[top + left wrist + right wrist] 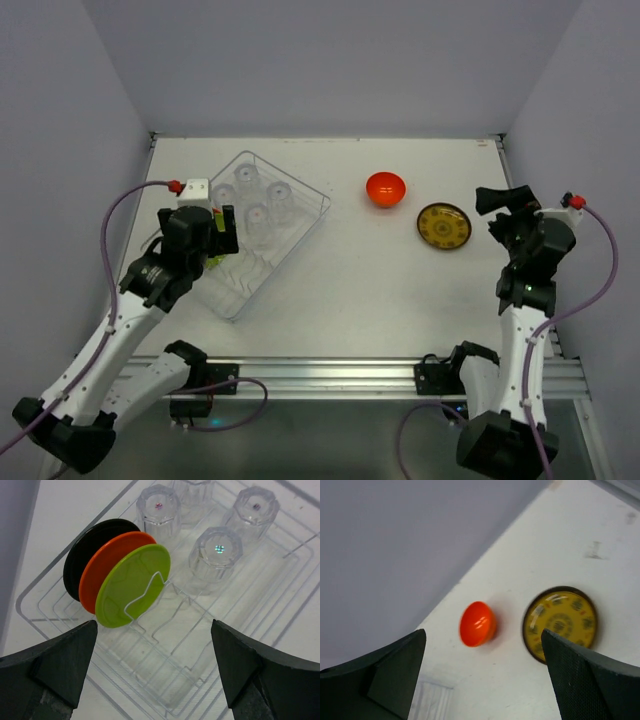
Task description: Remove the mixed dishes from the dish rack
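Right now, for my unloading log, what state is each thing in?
Dish rack, partly loaded.
Black plate, on edge in rack.
Orange-red plate, on edge in rack.
Green plate, on edge in rack.
Four glasses, standing in rack.
Bowl, on table, outside rack.
Yellow patterned plate, flat on table.
Left gripper, jaws open, empty.
Right gripper, jaws open, empty.

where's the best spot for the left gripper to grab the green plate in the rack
Probably its upper rim, coming from above. The green plate stands on edge, frontmost in the dish rack, with a prong across its lower face and the orange-red plate close behind, so the top edge is freest.
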